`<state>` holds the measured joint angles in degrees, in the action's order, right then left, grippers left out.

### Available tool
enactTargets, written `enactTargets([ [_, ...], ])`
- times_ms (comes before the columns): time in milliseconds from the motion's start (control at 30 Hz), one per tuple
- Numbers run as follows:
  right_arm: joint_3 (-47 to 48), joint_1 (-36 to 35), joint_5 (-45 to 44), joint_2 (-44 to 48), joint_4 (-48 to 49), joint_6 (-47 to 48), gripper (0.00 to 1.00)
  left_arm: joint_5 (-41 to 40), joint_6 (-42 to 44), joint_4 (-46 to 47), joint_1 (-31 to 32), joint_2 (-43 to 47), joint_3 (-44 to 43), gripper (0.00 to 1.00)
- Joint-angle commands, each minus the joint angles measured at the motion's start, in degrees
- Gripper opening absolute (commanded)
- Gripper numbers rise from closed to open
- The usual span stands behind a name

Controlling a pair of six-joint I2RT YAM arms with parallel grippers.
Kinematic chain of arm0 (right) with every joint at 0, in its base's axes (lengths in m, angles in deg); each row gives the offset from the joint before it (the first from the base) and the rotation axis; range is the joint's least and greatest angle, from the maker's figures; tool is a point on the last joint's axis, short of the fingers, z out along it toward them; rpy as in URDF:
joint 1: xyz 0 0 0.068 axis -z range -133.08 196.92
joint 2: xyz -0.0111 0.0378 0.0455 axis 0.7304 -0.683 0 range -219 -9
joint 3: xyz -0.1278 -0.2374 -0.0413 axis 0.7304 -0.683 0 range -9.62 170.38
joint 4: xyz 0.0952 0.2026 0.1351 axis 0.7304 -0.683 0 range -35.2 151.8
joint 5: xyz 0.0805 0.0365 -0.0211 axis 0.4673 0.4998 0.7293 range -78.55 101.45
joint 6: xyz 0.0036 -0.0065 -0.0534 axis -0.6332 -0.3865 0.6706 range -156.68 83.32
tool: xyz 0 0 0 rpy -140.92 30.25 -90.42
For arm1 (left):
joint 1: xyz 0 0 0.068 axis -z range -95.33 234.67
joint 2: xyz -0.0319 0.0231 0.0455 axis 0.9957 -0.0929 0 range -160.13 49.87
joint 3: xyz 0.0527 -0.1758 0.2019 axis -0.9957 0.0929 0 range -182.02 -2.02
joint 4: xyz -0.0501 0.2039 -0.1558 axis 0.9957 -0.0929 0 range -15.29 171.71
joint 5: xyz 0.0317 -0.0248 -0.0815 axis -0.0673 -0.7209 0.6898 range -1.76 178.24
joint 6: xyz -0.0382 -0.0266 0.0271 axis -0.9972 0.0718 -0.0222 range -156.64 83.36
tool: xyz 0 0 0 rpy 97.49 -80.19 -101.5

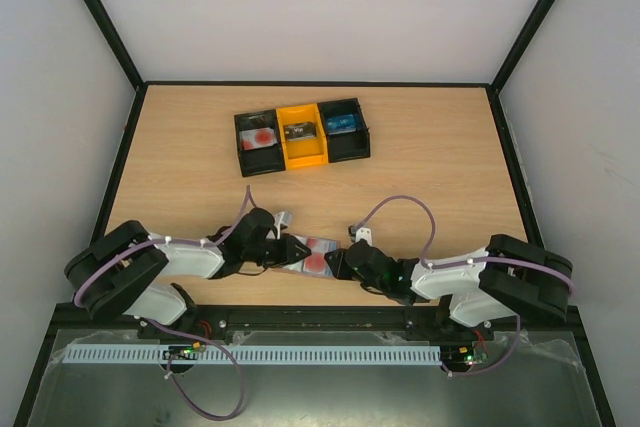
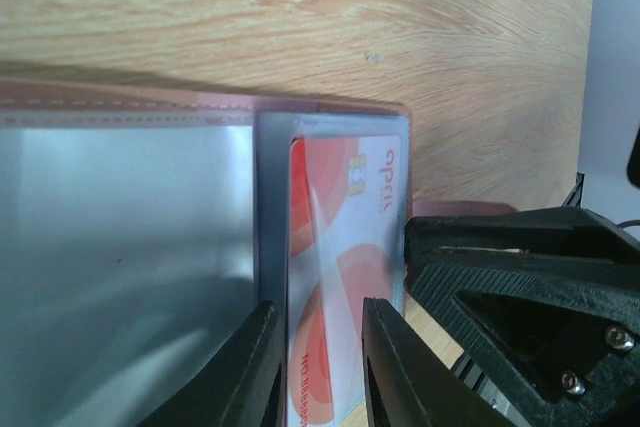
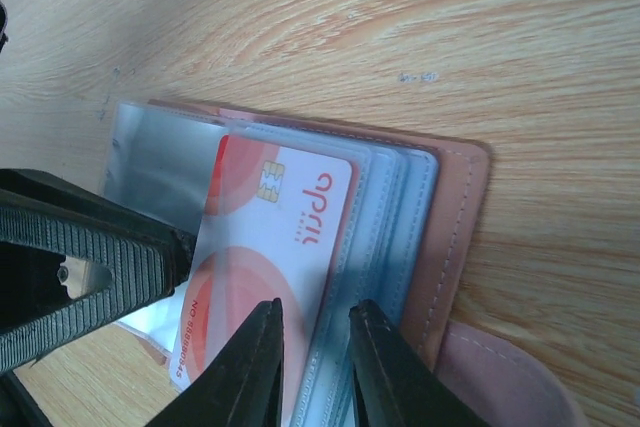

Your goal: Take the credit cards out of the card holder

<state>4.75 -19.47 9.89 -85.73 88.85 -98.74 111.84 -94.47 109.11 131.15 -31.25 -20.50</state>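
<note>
Right wrist | credit card (image 3: 270,237) straddled by right claw (image 3: 318,312) | left claw (image 2: 320,315) over same card | grips: cannot tell

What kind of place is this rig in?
Probably a lab robot cell for recording manipulation: plain white walls in a black frame, two arms bolted at the near edge of a wooden table, and a three-bin tray as a prop.

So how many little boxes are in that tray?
3, in a row: the left black box, the yellow box in the middle, the right black box. None looks hidden.
</note>
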Motion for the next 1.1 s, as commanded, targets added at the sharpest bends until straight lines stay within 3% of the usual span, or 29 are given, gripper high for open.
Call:
enactTargets([
  [0, 1.01, -0.23, -2.79, -0.92, -1.20, 0.98, 0.18, 1.43, -0.89, 4.12, 0.10, -0.79, 1.74, 0.24],
  [233, 1.40, -0.23, -7.70, 3.15, -7.06, 2.06, 0.16, 2.80, -2.96, 6.91, 0.12, 0.05, 3.61, 0.24],
  [467, 2.18, -0.24, -3.42, 6.65, -6.17, 0.91, 0.18, 3.02, -4.11, 8.24, 0.19, 0.26, 4.06, 0.24],
  [800, 2.84, -0.32, 0.15, -1.45, 0.46, -0.41, 0.20, 5.58, -9.87, 19.01, 1.16, -4.48, 6.00, 0.24],
  [1067, 0.38, -0.32, -0.64, -3.85, 1.10, -1.09, 0.16, 3.94, -8.91, 16.75, 1.59, -4.01, 6.20, 0.25],
])
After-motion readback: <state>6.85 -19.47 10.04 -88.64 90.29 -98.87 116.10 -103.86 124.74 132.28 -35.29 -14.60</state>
